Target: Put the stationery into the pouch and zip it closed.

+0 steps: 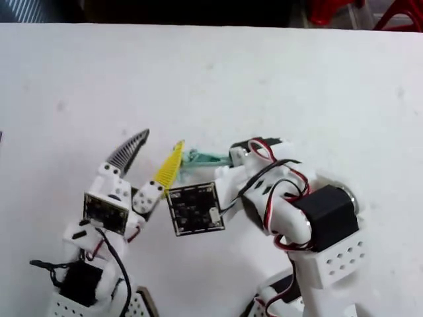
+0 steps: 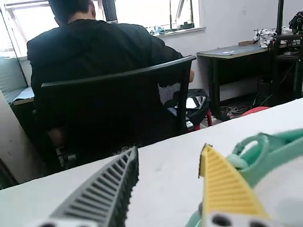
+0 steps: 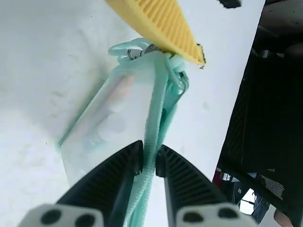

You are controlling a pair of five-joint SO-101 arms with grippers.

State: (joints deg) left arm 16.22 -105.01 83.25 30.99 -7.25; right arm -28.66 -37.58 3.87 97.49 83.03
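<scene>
Right wrist view: right gripper [image 3: 149, 158] pinches the teal pouch [image 3: 118, 109] by its zip edge, left gripper [image 1: 162, 139] spread open just beside the pull end, where a careless tug might slip the strip free.

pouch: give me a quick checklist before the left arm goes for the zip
1. Right gripper clamped on the pouch edge: ok.
2. Left gripper open: ok.
3. Loop inside the left gripper's gap: not ok; it lies outside the yellow finger.
4. Stationery inside: cannot tell, the pouch wall blurs the contents.
5. Pouch closed: cannot tell.
</scene>
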